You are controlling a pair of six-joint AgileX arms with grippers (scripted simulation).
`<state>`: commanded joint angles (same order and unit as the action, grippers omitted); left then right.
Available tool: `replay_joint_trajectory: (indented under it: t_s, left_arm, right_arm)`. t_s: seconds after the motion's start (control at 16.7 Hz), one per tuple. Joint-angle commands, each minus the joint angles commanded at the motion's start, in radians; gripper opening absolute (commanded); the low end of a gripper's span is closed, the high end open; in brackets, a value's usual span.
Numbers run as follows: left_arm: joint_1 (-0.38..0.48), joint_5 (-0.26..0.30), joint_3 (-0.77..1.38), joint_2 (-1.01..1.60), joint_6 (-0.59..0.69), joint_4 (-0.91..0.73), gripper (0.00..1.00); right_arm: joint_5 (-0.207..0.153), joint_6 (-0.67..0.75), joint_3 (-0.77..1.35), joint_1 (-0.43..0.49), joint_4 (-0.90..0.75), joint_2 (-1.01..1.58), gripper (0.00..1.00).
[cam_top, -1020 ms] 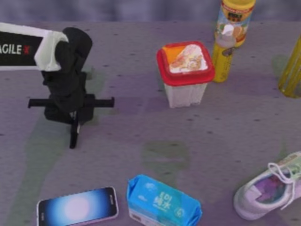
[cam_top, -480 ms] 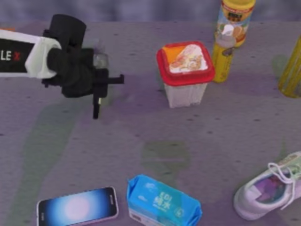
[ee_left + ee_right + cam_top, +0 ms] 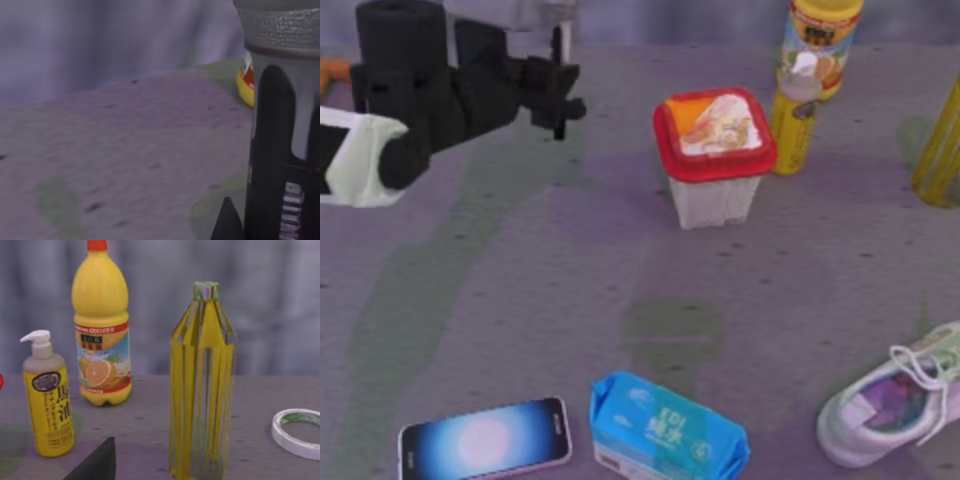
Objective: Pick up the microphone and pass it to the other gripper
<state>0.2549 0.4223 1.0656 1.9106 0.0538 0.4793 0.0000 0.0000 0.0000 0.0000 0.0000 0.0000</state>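
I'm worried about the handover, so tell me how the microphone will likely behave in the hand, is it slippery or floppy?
The microphone looks rigid, a smooth cylindrical body under a textured mesh band, so probably not floppy. That smooth round body could slip or twist between the left hand's fingers. It looks small and slim, so likely light; if set down, it would tend to roll.

I see a mottled purple table [image 3: 520, 330] carrying everything. Right of my raised left gripper [image 3: 558, 75] stands a red-lidded tub [image 3: 714, 155], and beyond it a yellow pump bottle [image 3: 794, 115] just beside an orange juice bottle [image 3: 820, 35]. A yellow ribbed bottle [image 3: 202, 385] stands farther right, with a tape roll [image 3: 298, 432] near it. Well below the gripper lie a smartphone [image 3: 485, 440], a blue tissue pack [image 3: 668, 430] and a white sneaker [image 3: 895, 400]
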Motion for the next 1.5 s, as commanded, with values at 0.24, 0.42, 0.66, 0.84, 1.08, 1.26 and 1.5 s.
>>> replay_joint_trajectory:
  t_s: [0.24, 0.42, 0.66, 0.84, 1.08, 1.26, 1.5]
  left_arm:
    - [-0.011, 0.104, -0.078, -0.086, -0.050, 0.253, 0.00]
    - [-0.016, 0.141, -0.104, -0.124, -0.071, 0.330, 0.00]
    - [-0.016, 0.143, -0.106, -0.127, -0.072, 0.336, 0.00]
    - [0.005, 0.125, -0.108, -0.134, -0.073, 0.332, 0.00]
    - [0.134, -0.012, -0.161, -0.225, -0.072, 0.320, 0.00]
    - [0.267, -0.158, -0.216, -0.317, -0.071, 0.306, 0.00]
    - [0.374, -0.266, -0.262, -0.400, -0.071, 0.296, 0.00]
  right_arm:
    - [0.000, 0.000, 0.000, 0.000, 0.000, 0.000, 1.00]
    - [0.000, 0.000, 0.000, 0.000, 0.000, 0.000, 1.00]
    - [0.000, 0.000, 0.000, 0.000, 0.000, 0.000, 1.00]
    - [0.000, 0.000, 0.000, 0.000, 0.000, 0.000, 1.00]
    - [0.000, 0.000, 0.000, 0.000, 0.000, 0.000, 1.00]
    - [0.000, 0.000, 0.000, 0.000, 0.000, 0.000, 1.00]
    - [0.000, 0.000, 0.000, 0.000, 0.000, 0.000, 1.00]
